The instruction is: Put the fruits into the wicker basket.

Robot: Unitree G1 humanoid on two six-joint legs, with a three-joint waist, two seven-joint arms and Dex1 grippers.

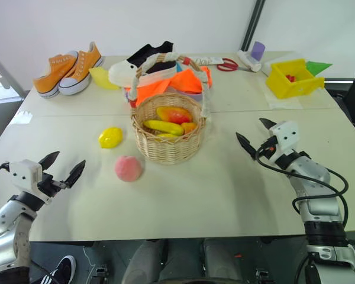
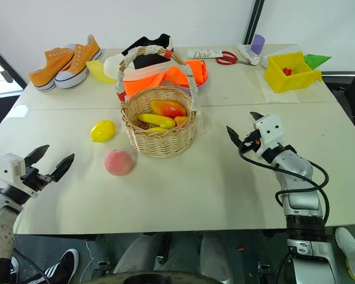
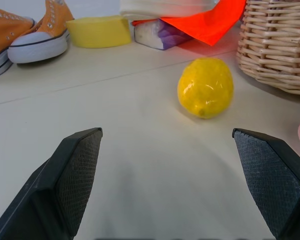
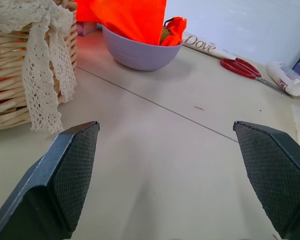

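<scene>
Left tool [image 1: 63, 170]: released, empty, near left, short of the lemon [image 1: 110, 137].
Right tool [image 1: 255, 136]: released, empty, right of the basket [image 1: 165, 148].
Lemon, peach [image 1: 128, 168]: on the worktop [image 1: 225, 189], left of basket.
Left to do: both.

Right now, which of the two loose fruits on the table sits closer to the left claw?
The yellow lemon. It lies nearer the left claw, while the pink peach sits farther to the right.
</scene>
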